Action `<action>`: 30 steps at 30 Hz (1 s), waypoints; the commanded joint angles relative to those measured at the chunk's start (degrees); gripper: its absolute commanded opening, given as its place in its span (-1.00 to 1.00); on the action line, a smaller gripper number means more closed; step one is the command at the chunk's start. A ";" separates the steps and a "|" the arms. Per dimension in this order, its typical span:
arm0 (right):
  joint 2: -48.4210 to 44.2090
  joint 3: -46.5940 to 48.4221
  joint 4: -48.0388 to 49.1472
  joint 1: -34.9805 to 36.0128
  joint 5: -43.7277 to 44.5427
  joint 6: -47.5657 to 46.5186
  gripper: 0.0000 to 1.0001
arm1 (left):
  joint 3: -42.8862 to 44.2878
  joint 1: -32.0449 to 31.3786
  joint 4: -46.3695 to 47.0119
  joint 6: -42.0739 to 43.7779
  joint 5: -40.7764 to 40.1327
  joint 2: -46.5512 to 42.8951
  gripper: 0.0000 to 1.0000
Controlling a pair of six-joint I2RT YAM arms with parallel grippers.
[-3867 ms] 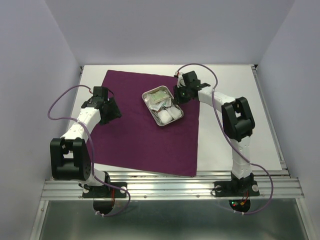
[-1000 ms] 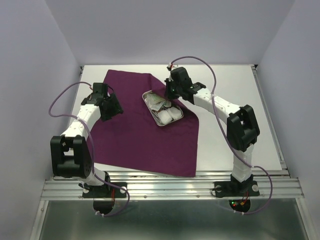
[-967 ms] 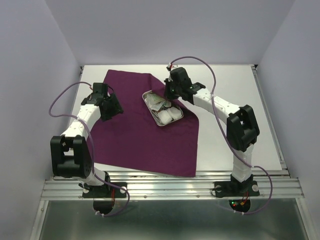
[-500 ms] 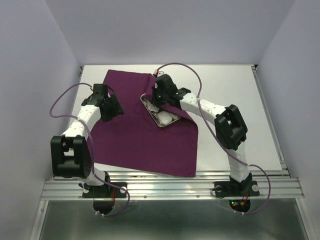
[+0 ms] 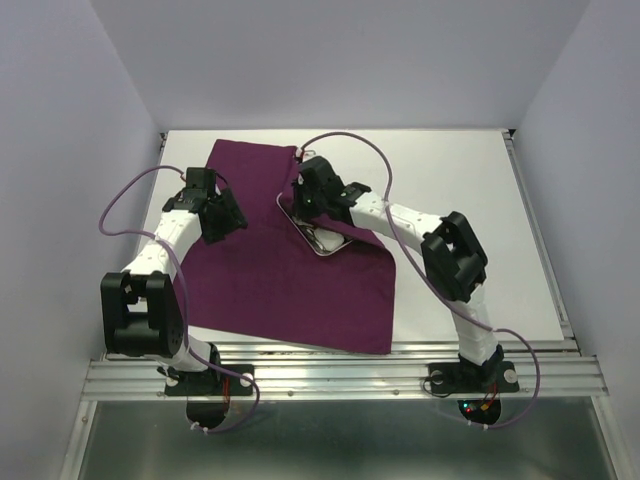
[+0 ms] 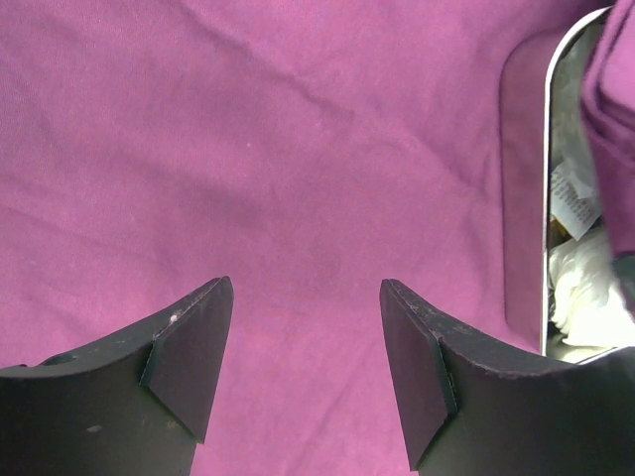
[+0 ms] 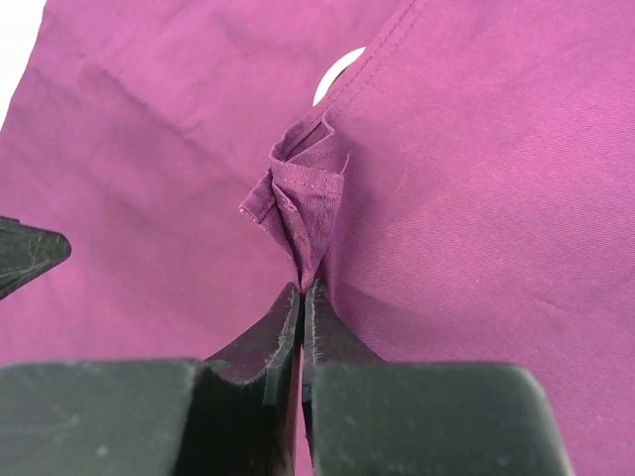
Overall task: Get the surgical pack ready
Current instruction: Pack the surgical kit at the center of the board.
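A deep-purple drape (image 5: pixel 270 270) lies spread on the table. On it stands a small steel tray (image 5: pixel 322 243) holding white gauze (image 6: pixel 585 288) and small packets (image 6: pixel 573 198). The drape's far right corner (image 7: pixel 303 198) is pinched in my right gripper (image 5: pixel 303 198), which is shut on it and holds it above the tray's left end. That fold of cloth covers most of the tray. My left gripper (image 6: pixel 308 362) is open over the drape's left part (image 6: pixel 298 149), nothing between its fingers. The tray's rim (image 6: pixel 548 178) shows at the right of the left wrist view.
White tabletop (image 5: pixel 470 200) is bare to the right of the drape. The enclosure's walls stand close on the left, right and back. A metal rail (image 5: pixel 340 375) runs along the near edge by the arm bases.
My right gripper has carried the drape's corner leftward over the tray, so the fold now hides most of it. The left arm has stayed put.
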 commanded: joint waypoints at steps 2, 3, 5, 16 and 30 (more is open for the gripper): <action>1.93 2.06 3.40 2.38 -1.44 2.07 -0.95 | -0.68 -0.27 0.78 -0.84 1.28 -2.62 0.49; 2.19 1.80 3.66 2.38 -1.88 2.25 -0.94 | -0.59 -0.27 0.95 -1.11 1.55 -2.71 0.51; 2.10 1.18 3.75 2.38 -2.49 2.60 -0.82 | -0.59 -0.27 1.13 -1.46 2.25 -2.88 0.57; -8.08 -6.20 4.45 2.38 -1.45 0.58 0.08 | -0.33 -0.27 6.66 -4.18 12.17 -1.65 0.73; -28.30 -28.95 4.36 -0.96 10.33 3.13 0.08 | -3.57 -6.33 23.62 -10.86 20.97 8.45 0.69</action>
